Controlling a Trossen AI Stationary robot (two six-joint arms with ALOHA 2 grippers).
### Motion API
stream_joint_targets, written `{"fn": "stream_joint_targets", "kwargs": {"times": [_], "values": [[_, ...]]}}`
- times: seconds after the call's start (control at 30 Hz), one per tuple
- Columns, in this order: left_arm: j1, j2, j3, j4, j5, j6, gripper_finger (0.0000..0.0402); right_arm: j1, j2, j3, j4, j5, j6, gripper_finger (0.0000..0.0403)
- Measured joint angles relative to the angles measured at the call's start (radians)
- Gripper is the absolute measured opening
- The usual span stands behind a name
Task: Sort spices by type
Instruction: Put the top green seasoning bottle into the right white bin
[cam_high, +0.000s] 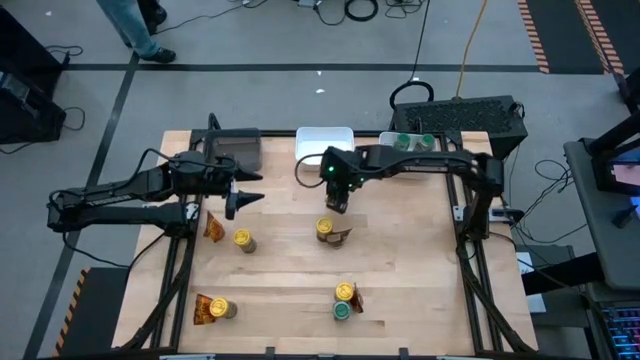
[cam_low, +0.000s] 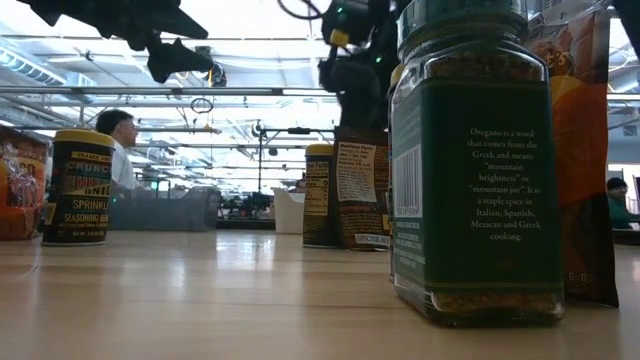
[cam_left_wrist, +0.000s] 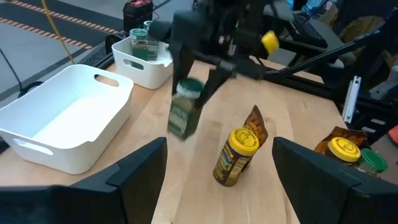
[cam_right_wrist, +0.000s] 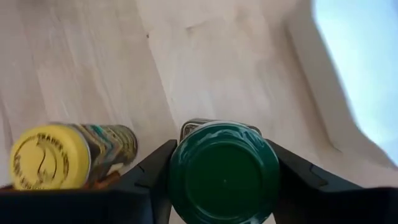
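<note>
Right gripper (cam_right_wrist: 224, 177) under my watch, clamped on green-lidded jar (cam_right_wrist: 224, 175) held off the table near white tray (cam_left_wrist: 68, 118), yellow-lidded jar (cam_right_wrist: 59, 155) just beside, left gripper (cam_left_wrist: 214, 165) wide, waiting.

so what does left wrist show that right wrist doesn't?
Left wrist only: the white tray holding green-lidded jars, the right arm from outside, a foil packet, and more jars at the edge.

Right wrist only: the held jar's green lid from above, a finger against each side.

Both: the right gripper holding the green-lidded jar, beside a yellow-lidded jar.
</note>
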Motion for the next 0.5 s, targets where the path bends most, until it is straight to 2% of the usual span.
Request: {"fn": "stream_joint_targets", "kwargs": {"times": [0.23, 0.5], "values": [[0.0, 0.0, 0.0, 0.011, -0.042, -0.002, 0.0295, -0.047, -0.135, 0.0, -0.143, 0.103, -0.022, 0.0185], [0.0, 0.0, 0.0, 0.07, -0.07, -0.03, 0.0295, -0.143, -0.294, 0.0, -0.281, 0.158, -0.033, 0.0185]]}}
